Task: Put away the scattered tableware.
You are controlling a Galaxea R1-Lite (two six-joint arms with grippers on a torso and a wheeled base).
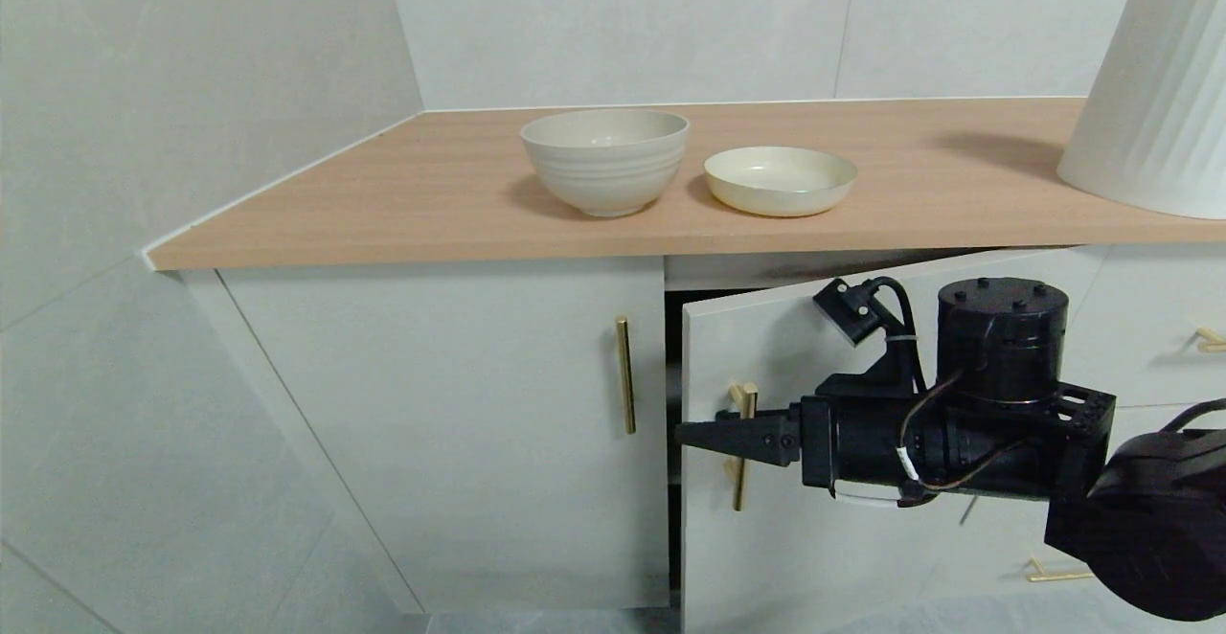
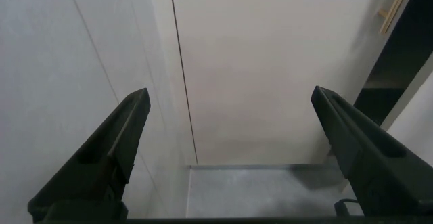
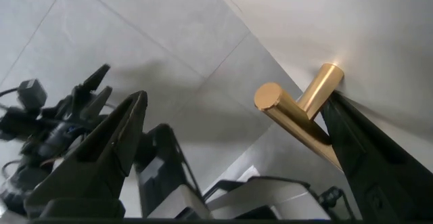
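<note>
Brass is gleaming between the fingers of the right gripper [image 3: 233, 99], which are standing wide apart and clamping nothing. The upright handle [image 1: 737, 486] is lying in the gap, just beside one finger. The handle's long axis is running vertically, and the gripper is crossing it horizontally, pointing toward the robot's left. The cabinet door [image 1: 766, 557] carrying that handle is hanging ajar, with its free edge just ahead of the fingertips and a dark gap showing beyond it.

The left gripper [image 2: 230, 99] is likewise spread wide and holding nothing, facing the closed door [image 1: 460, 423] low down near the floor.

Above and beyond the right gripper, the tableware is waiting on the wooden countertop [image 1: 383, 213]. A shallow dish [image 1: 781, 179] is sitting almost straight above the fingers. A deep ribbed bowl [image 1: 605, 160] is sitting close beside it, farther toward the robot's left, and the two are apart.

By this judgement the right arm is standing nearer both pieces, and the coming move is depending on swinging that door wide. No brand, label or writing is showing legibly on any piece.
</note>
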